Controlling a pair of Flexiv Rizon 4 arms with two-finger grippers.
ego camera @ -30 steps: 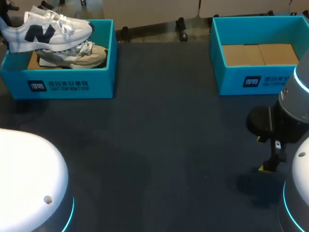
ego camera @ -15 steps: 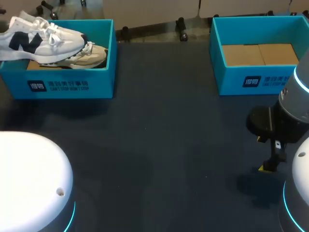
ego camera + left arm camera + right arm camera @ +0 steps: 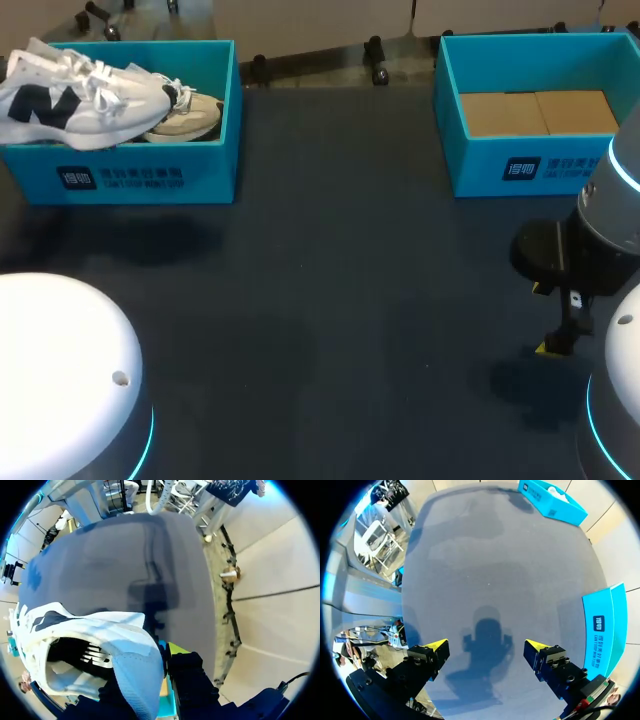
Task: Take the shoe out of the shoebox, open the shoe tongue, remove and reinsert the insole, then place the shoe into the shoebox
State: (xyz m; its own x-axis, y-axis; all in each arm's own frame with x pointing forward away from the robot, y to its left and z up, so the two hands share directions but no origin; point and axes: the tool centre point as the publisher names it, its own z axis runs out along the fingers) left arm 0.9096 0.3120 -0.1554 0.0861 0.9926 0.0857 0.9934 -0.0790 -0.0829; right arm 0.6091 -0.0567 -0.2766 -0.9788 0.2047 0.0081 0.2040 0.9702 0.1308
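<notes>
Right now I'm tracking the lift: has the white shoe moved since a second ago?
Yes: the white shoe has sunk toward the front wall of the left shoebox.

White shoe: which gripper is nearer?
Left. The left gripper is clamped on the white shoe at the left box; the right gripper hangs open above the table near the right box.

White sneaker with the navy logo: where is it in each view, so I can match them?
Head view: white sneaker at the far left, over the left shoebox.
Left wrist view: gripped in the left claw, close up.
Right wrist view: only a white speck in the far left shoebox; which shoe, cannot tell.
Shared landmark: that teal shoebox.
</notes>
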